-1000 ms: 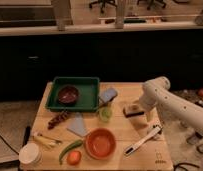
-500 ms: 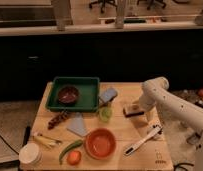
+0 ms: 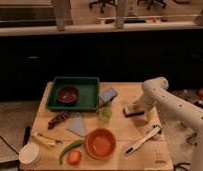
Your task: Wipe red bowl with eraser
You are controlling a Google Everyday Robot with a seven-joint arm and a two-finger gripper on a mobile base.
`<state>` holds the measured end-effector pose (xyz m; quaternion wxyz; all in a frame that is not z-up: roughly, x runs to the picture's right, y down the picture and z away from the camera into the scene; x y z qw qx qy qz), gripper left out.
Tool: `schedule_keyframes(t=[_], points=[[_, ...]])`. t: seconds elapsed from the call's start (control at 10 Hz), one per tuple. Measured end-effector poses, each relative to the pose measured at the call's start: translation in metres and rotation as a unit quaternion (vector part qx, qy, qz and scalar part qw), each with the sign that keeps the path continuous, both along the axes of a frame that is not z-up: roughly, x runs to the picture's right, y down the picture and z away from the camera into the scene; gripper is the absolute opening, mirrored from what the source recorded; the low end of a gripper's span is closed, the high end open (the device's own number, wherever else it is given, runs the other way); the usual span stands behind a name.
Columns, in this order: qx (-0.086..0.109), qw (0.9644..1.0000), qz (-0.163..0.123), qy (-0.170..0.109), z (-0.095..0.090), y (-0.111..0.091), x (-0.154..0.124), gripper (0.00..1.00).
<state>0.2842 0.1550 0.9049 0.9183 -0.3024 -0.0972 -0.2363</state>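
The red bowl [image 3: 100,143] stands empty near the front of the wooden table [image 3: 120,127]. The eraser [image 3: 130,110], a small block with a tan top and a dark base, lies at the middle right of the table. My gripper [image 3: 138,108] is at the end of the white arm [image 3: 165,97], which comes in from the right. It is low over the table, right at the eraser's right end. I cannot tell whether it touches the eraser.
A green tray [image 3: 90,85] with a dark bowl [image 3: 68,94] stands at the back left. Nearby are a blue-grey slab [image 3: 108,94], a green cup [image 3: 105,114] and a grey wedge [image 3: 76,124]. A white brush [image 3: 142,140] lies front right. A green chili [image 3: 70,148], an orange [image 3: 73,157] and a white lid [image 3: 29,154] lie front left.
The gripper has edged slightly left towards the eraser. Nothing else on the table has moved.
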Motion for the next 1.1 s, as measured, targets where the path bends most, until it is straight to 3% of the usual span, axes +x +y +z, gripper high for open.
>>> schedule_keyframes(t=[1.1], points=[[-0.008, 0.9999, 0.007, -0.008, 0.012, 0.002, 0.013, 0.80]])
